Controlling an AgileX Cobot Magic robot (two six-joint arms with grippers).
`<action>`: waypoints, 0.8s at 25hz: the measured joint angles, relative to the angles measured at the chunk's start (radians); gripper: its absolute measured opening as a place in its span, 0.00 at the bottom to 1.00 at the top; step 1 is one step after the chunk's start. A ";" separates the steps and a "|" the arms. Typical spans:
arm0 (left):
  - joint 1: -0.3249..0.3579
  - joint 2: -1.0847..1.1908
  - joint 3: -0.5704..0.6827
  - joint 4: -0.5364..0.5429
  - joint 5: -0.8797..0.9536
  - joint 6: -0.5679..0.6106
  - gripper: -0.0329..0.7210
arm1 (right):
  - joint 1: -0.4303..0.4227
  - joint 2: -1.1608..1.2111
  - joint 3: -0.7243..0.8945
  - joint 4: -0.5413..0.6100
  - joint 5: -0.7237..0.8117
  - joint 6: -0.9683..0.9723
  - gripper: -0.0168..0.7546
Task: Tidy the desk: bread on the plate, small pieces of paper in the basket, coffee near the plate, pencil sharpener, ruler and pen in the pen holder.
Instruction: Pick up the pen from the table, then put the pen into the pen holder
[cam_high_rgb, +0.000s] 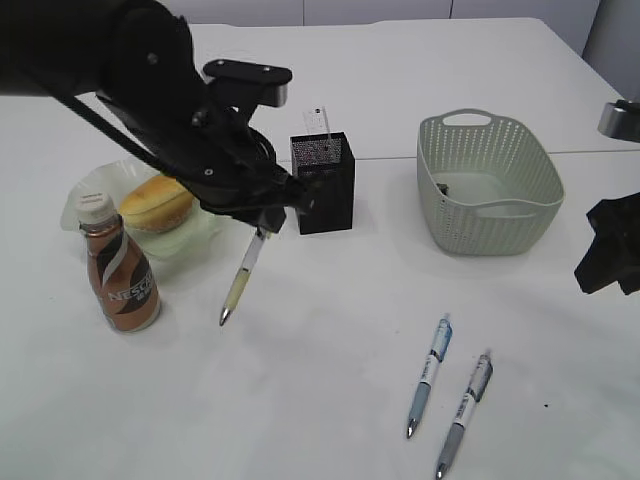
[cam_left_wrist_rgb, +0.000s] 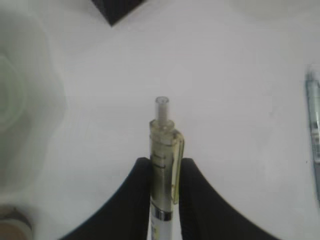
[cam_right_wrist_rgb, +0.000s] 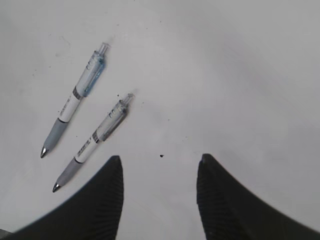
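The surface is a broad plain white tabletop with a thin seam line running across it behind the pen holder, which serves here as the landmark; beyond the far edge only a pale wall and a grey strip at the upper right corner show of the room.

The pen holder, a black mesh cup, stands upright near the middle of the surface, with the clear ruler standing inside it and rising above its rim; to the left of the pen holder lies the pale green plate with the bread on it; in front of the plate, farther left of the pen holder, the coffee stands upright. To the right of the pen holder sits the basket, well apart from it; something small and dark lies on its floor, too small to tell.

The left gripper hangs just in front and left of the pen holder, clamped on a yellow pen near its clicker end; the pen slants down with its tip near the surface. Two more pens, a blue pen and a grey pen, lie side by side on the surface, in front and right of the pen holder; the right gripper hovers near them with its jaws apart, holding nothing.
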 joint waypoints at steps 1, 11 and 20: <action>0.000 -0.015 0.025 0.011 -0.055 0.000 0.18 | 0.000 0.000 0.000 0.002 0.000 -0.002 0.52; 0.000 -0.084 0.193 0.156 -0.663 0.000 0.18 | 0.000 0.000 0.000 0.002 -0.002 -0.021 0.52; 0.000 -0.009 0.193 0.165 -1.155 0.000 0.18 | 0.000 0.000 0.000 0.002 -0.024 -0.038 0.52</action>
